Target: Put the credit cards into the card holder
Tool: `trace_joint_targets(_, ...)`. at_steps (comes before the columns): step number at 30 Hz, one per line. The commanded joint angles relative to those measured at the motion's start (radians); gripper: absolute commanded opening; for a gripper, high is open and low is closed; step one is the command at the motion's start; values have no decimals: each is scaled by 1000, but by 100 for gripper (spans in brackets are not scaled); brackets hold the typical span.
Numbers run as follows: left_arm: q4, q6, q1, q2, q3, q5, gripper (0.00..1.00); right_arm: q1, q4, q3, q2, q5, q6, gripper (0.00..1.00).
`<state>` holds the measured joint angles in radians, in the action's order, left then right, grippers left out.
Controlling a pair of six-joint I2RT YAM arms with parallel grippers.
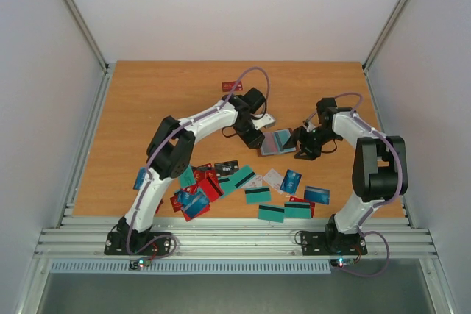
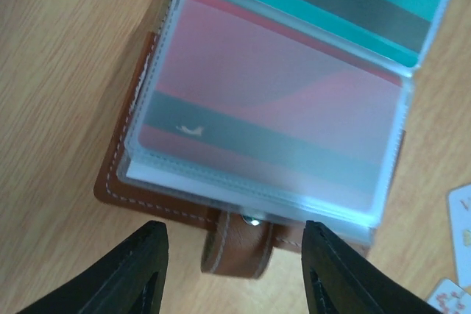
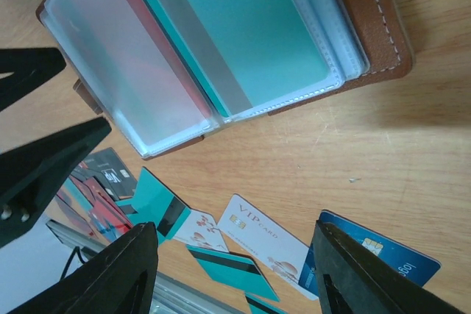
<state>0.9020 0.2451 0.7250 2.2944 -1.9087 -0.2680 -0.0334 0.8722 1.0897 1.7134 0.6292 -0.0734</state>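
Observation:
The brown card holder (image 1: 277,141) lies open mid-table between my two grippers. Its clear sleeves hold a red card (image 2: 272,108) and a teal card (image 3: 250,27). My left gripper (image 2: 232,270) is open just short of the holder's edge, and the brown snap strap (image 2: 239,248) sits in the gap, untouched. My right gripper (image 3: 235,270) is open too, hovering by the holder's right end, beyond loose credit cards: a white VIP card (image 3: 261,237), a blue card (image 3: 383,255) and a teal striped card (image 3: 158,207). Several more credit cards (image 1: 243,189) lie scattered near the front edge.
One red card (image 1: 231,86) lies alone at the far side. A metal rail (image 1: 235,240) runs along the near edge. White walls close in both sides.

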Motion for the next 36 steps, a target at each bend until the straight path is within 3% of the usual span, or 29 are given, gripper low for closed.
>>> trace_joint_targets(1, 31, 44, -1, 40, -47, 13, 51, 3, 14, -18, -23, 3, -20, 59)
trace_joint_targets(11, 11, 43, -17, 65, -29, -18, 36, 3, 21, -16, -18, 3, -25, 59)
trace_joint_targets(14, 7, 51, -19, 61, -16, -27, 38, 3, 22, -16, -15, 2, -26, 59)
trace_joint_targets(18, -25, 56, -20, 36, 46, -44, 47, 3, 22, -11, -8, 0, -24, 59)
trace_joint_targets(21, -48, 57, -20, 24, 74, -44, 47, 3, 21, -7, 1, 1, -20, 59)
trace_joint_targets(29, -109, 38, -23, 28, 106, -35, 13, 3, 20, 3, 14, -1, -13, 59)
trace_joint_targets(33, -156, 13, -30, -16, 157, -55, 2, 3, 3, 37, 47, -12, 7, 59)
trace_joint_targets(36, -199, -19, -42, -53, 200, -83, 0, 3, -14, 88, 87, -49, 26, 59)
